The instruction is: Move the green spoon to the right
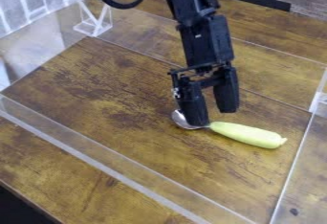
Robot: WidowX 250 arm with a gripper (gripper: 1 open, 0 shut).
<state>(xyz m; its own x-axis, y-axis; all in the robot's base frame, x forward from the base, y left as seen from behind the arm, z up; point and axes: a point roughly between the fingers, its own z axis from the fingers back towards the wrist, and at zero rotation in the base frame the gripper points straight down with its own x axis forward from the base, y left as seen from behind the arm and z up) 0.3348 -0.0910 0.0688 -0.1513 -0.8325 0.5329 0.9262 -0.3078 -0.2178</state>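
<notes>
The green spoon (236, 131) lies flat on the wooden table (102, 84), its yellow-green handle pointing right. The gripper (208, 101) hangs right above the spoon's shiny silver end, its two black fingers spread apart and holding nothing

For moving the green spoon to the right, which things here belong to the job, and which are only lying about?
Belong to the job:
- green spoon, lying on the table
- gripper, open, right over the spoon's metal end

Only lying about:
- wooden table
- clear plastic walls around the work area
- clear plastic stand at the back left
</notes>
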